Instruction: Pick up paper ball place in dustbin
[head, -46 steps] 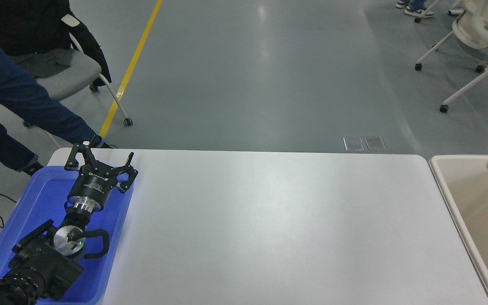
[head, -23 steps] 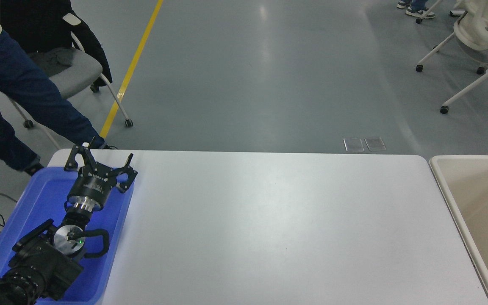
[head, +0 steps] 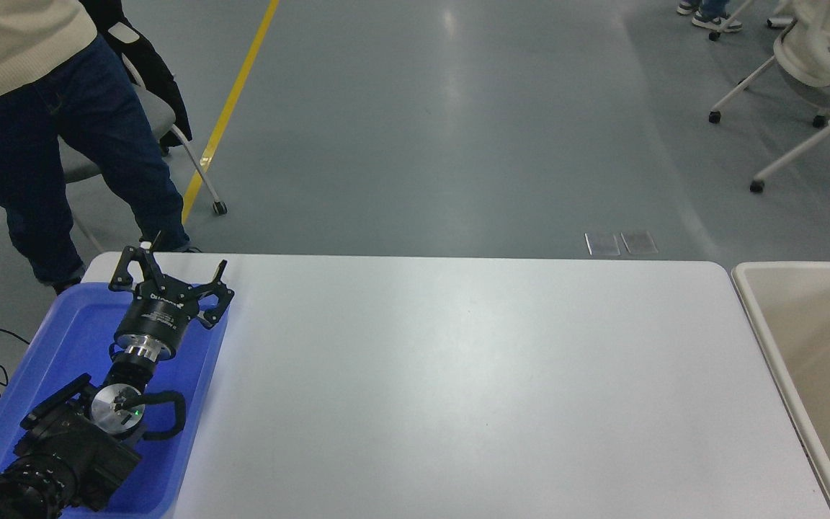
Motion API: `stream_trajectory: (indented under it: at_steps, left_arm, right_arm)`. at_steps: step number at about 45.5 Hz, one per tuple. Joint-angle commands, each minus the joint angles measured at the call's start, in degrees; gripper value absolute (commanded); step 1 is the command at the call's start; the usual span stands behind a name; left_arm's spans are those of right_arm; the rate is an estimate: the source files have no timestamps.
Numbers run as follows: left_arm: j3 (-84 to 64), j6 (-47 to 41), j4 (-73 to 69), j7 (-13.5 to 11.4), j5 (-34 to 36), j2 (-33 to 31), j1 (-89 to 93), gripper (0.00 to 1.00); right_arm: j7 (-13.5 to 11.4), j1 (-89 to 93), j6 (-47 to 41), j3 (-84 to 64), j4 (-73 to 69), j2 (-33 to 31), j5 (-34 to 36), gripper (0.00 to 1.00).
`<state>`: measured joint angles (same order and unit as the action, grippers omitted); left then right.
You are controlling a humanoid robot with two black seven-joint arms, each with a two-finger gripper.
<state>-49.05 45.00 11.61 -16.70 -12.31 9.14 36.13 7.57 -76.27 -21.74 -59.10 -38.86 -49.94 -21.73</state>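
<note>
Nearby, blue tray (head: pixel 192 404) under left pincer (head: pixel 170 270), dustbin (head: pixel 753 303) rightward.

We're getting one high head view, looking forward and down across the white table (head: pixel 458 389), floor and chairs beyond.

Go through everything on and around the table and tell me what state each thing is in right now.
Left gripper: jaws open, holding nothing, parked over the blue tray.
Blue tray: flat at the table's left end, no loose item visible in it.
Dustbin: upright beside the table's right end, open-topped; the visible part holds nothing.
Paper ball: not in view.
Right gripper: not in view.
</note>
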Motion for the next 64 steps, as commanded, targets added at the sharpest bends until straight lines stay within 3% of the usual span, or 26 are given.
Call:
stream_trajectory:
  at_steps: [1, 18, 39, 41, 43, 46, 54, 64]
  left_arm:
    - [0.0, 0.0, 0.0, 0.0, 0.09, 0.0, 0.08, 1.0]
    - [0.0, 0.0, 0.0, 0.17, 0.18, 0.0, 0.09, 1.0]
    - [0.0, 0.0, 0.0, 0.26, 0.18, 0.0, 0.09, 1.0]
    - [0.0, 0.0, 0.0, 0.26, 0.18, 0.0, 0.09, 1.0]
    - [0.0, 0.0, 0.0, 0.26, 0.18, 0.0, 0.09, 1.0]
    - [0.0, 0.0, 0.0, 0.26, 0.18, 0.0, 0.09, 1.0]
    - [0.0, 0.0, 0.0, 0.26, 0.18, 0.0, 0.09, 1.0]
    - [0.0, 0.0, 0.0, 0.26, 0.18, 0.0, 0.09, 1.0]
  right_arm:
    - [-0.01, 20.79, 6.62, 15.14, 18.1, 7.31, 1.26, 0.0]
    - [-0.01, 37.85, 18.21, 24.03, 38.86, 21.55, 1.26, 0.0]
    - [-0.1, 41.55, 23.32, 24.56, 38.95, 23.14, 1.26, 0.0]
    - [-0.1, 41.64, 23.84, 24.39, 39.04, 22.96, 1.26, 0.39]
    - [-0.1, 41.55, 25.33, 24.47, 39.04, 22.87, 1.26, 0.71]
    - [-0.1, 41.55, 28.15, 24.65, 38.86, 22.87, 1.34, 0.9]
    - [-0.1, 41.46, 30.97, 28.68, 38.33, 22.87, 1.69, 0.99]
    - [-0.01, 41.64, 30.79, 33.7, 37.9, 22.61, 1.69, 0.99]
